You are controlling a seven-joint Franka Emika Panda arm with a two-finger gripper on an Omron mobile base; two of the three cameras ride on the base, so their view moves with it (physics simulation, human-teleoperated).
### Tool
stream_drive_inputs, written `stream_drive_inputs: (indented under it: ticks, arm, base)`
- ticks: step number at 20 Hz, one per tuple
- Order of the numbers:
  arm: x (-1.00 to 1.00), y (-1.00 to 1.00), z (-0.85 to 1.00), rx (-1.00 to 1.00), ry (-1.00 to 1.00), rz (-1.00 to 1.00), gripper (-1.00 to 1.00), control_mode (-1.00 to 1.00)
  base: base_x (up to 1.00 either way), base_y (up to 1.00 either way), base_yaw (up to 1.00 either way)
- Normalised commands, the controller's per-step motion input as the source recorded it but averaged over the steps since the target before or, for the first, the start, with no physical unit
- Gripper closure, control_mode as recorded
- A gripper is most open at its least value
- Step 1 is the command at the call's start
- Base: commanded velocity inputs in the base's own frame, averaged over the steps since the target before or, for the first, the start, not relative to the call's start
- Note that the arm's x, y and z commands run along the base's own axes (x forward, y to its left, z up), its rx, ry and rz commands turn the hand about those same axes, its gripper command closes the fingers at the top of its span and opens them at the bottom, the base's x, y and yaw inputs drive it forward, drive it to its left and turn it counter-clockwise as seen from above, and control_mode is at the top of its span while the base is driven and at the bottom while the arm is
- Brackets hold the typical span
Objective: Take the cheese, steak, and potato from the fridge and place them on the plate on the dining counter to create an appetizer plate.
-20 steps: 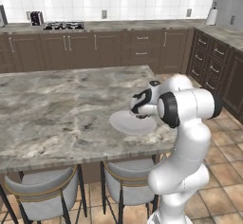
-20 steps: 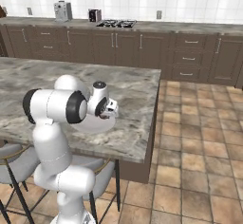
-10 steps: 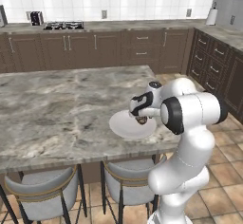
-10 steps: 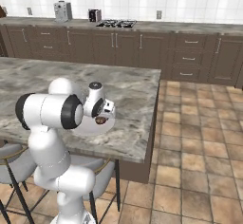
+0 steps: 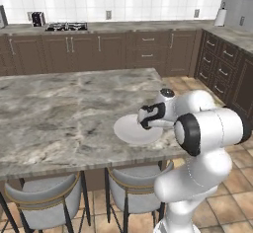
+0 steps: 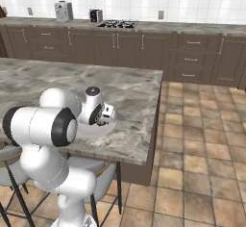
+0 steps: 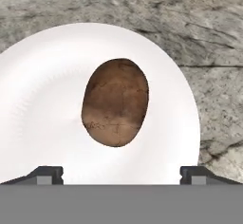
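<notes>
The brown mottled potato (image 7: 115, 103) lies on the round white plate (image 7: 42, 76), right of the plate's middle in the hand view. My gripper (image 7: 122, 175) hangs over it, open, its two dark fingertips (image 7: 45, 173) wide apart and clear of the potato. From the base, the gripper (image 5: 146, 118) points down at the plate (image 5: 129, 132), which sits near the front right edge of the marbled dining counter (image 5: 59, 108). The right base view has the gripper (image 6: 103, 118) over the plate (image 6: 91, 131). The cheese, the steak and the fridge are out of view.
Two grey stools (image 5: 42, 205) stand under the counter's near edge. Dark-brown wall cabinets (image 5: 123, 49) with a stovetop (image 5: 66, 27) line the back. Tiled floor (image 6: 202, 139) lies beyond the counter's right end.
The jaws have spread wide and let go of the potato, which now rests on the plate. The hand has shifted slightly over the plate.
</notes>
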Motion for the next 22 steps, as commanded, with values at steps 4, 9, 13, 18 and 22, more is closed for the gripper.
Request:
stream_drive_inputs:
  ticks: [4, 9, 13, 18, 22]
  arm:
    - [-0.24, -0.22, 0.84, 0.00, -0.14, 0.00, -1.00, -1.00]
    - [-0.52, -0.25, 0.92, 0.00, -0.15, 0.01, -1.00, -1.00]
    - [-0.83, -0.19, 0.77, 0.00, -0.17, 0.01, -1.00, -1.00]
    - [-1.00, -0.14, 0.58, 0.00, -0.21, 0.00, -1.00, -1.00]
    - [-1.00, -0.10, 0.60, 0.00, -0.20, 0.00, -1.00, -1.00]
  base:
    - [0.00, 0.00, 0.00]
    - [0.00, 0.00, 0.00]
    - [0.00, 0.00, 0.00]
    - [0.00, 0.00, 0.00]
    - [0.00, 0.00, 0.00]
